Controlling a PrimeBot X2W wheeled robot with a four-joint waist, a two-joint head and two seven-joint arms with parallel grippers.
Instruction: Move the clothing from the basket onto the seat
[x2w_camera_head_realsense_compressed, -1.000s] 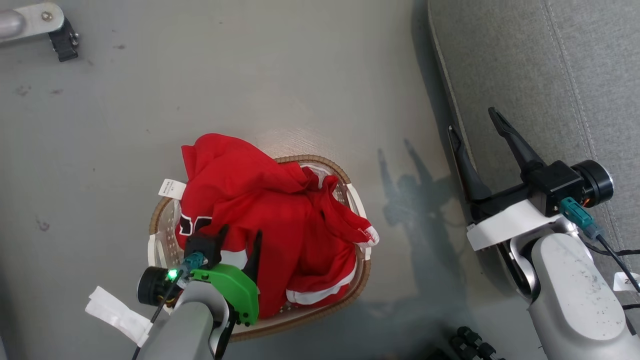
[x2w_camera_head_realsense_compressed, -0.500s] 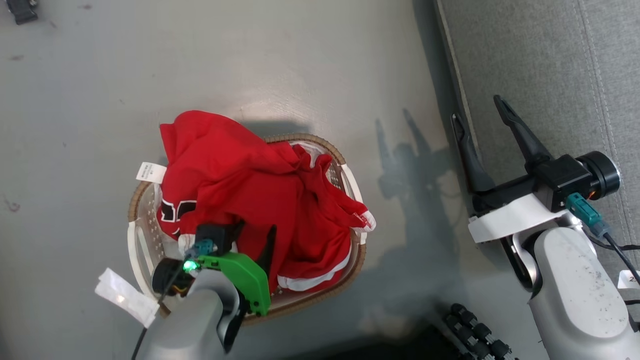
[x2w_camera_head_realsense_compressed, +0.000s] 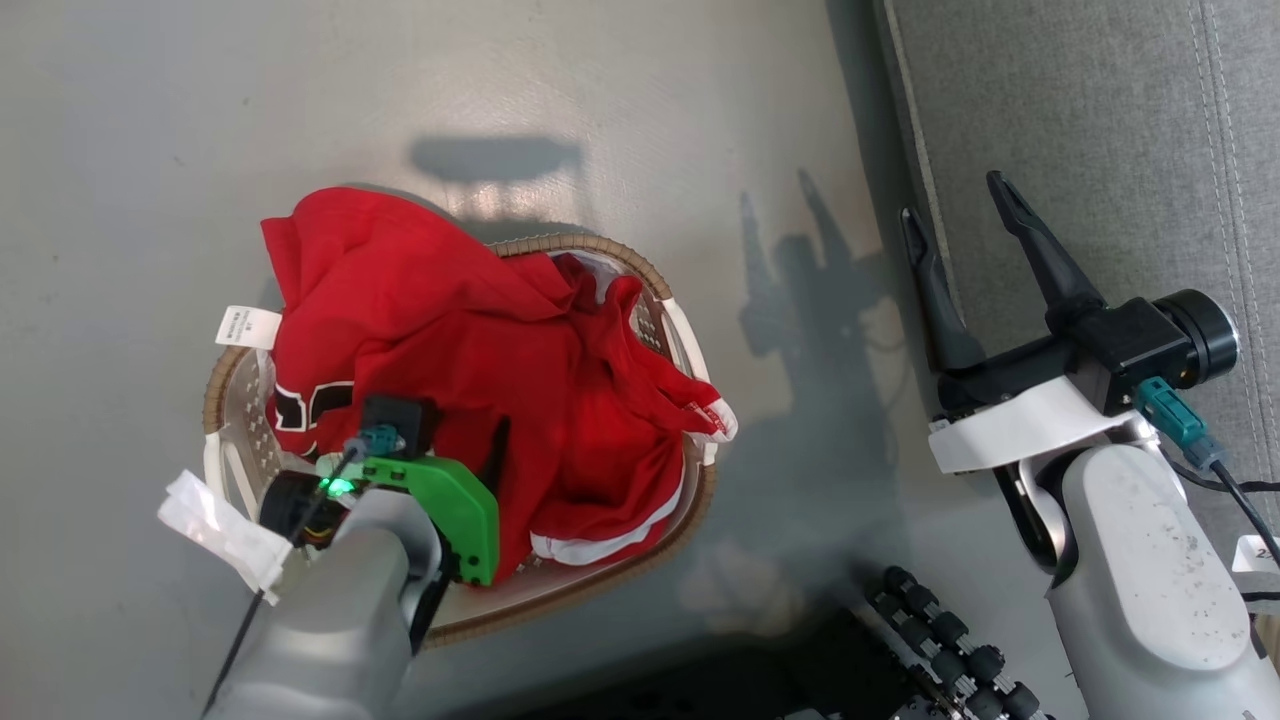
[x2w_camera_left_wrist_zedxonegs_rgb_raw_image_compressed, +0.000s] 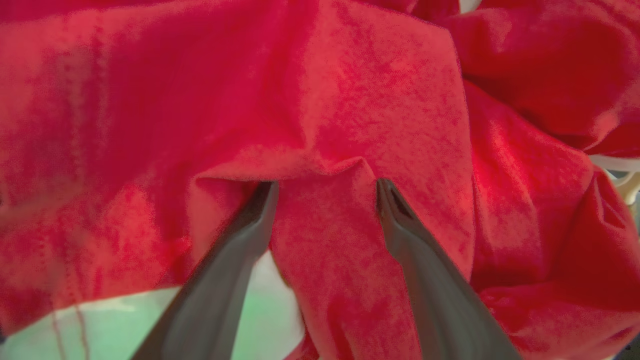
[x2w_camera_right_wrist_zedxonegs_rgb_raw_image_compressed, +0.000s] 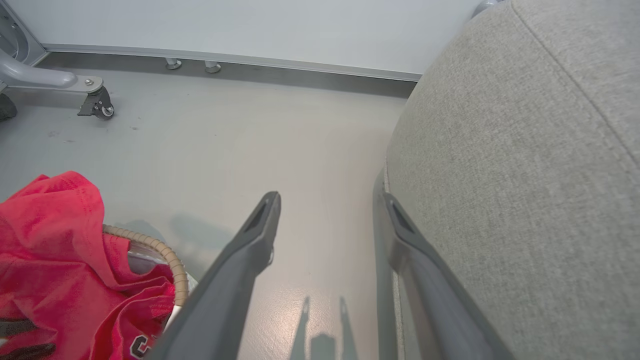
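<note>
Head view first: the clothing (x2w_camera_head_realsense_compressed: 480, 350) sits heaped in the basket (x2w_camera_head_realsense_compressed: 600, 250) at about 8 o'clock in the picture, red cloth spilling over the rim at the basket's 11 o'clock, with a white tag (x2w_camera_head_realsense_compressed: 240, 325) hanging out at 9 o'clock and black numerals (x2w_camera_head_realsense_compressed: 300, 405) just below it. The seat (x2w_camera_head_realsense_compressed: 1080, 120) fills the 2 o'clock corner, well apart from the basket across bare floor (x2w_camera_head_realsense_compressed: 150, 150). This load looks light, soft and floppy, so it should bunch and trail rather than lift as one piece. A raised fold near the middle of the heap looks like the best hold, not a loose hem. Over to the left wrist view, and that is just where the left gripper (x2w_camera_left_wrist_zedxonegs_rgb_raw_image_compressed: 325, 186) is: its fingers (x2w_camera_left_wrist_zedxonegs_rgb_raw_image_compressed: 245, 235) are spread moderately wide, tips pressed into the red fabric with a ridge of cloth standing between them, not yet pinched. Nothing is held so far. The right gripper (x2w_camera_head_realsense_compressed: 950, 198) hangs at 3 o'clock beside the seat's edge, fingers wide apart and empty; whether the outer finger touches the upholstery, I cannot tell.
</note>
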